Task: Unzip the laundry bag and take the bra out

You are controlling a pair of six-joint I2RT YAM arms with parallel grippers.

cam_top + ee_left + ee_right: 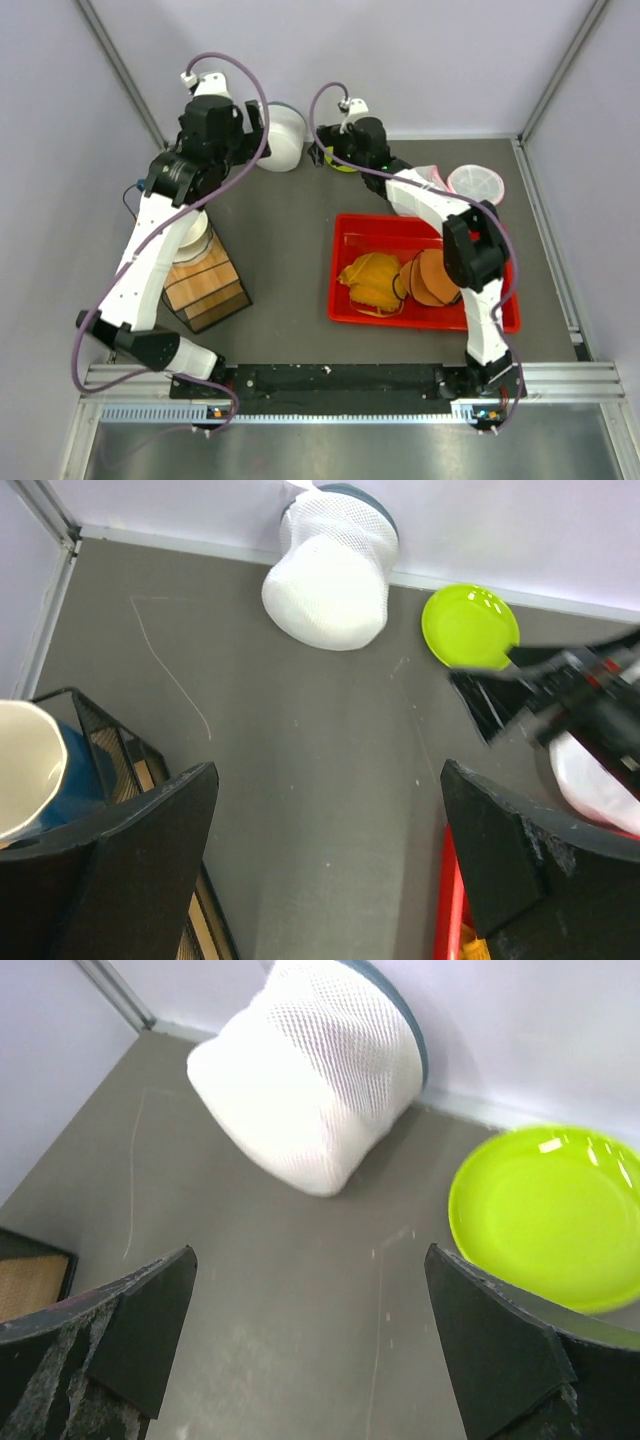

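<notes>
- Wire basket [205, 285], with a cup [20, 770] in it: well to the left of the laundry bag [283, 138] and nearer the arm bases. It plays no part in this step; the left arm need only swing clear of it.
- Left gripper [328, 780]: jaws spread wide with nothing between them. It hangs just left of the bag, above the table [290, 250]. Its likely best use is to pinch the mesh body and hold it in place against the pull of the zip.
- Laundry bag: a white mesh cylinder on its side against the back wall, with a dark band [410, 1020] around its far end. It looks closed, and the bra cannot be seen through the mesh. No view shows the zip pull, so it must be found first, probably along that band.
- Right gripper [310, 1260]: also wide open and empty, just right of the bag and aimed at the bare table below it. It should probably take the small pull with its fingertips and draw it along the seam rather than upward.
- Green plate [550, 1220]: just right of the bag, near the wall. A sweeping finger could knock it.
- Red tray [360, 232]: well to the right of the bag and nearer, holding orange and brown pieces.
</notes>
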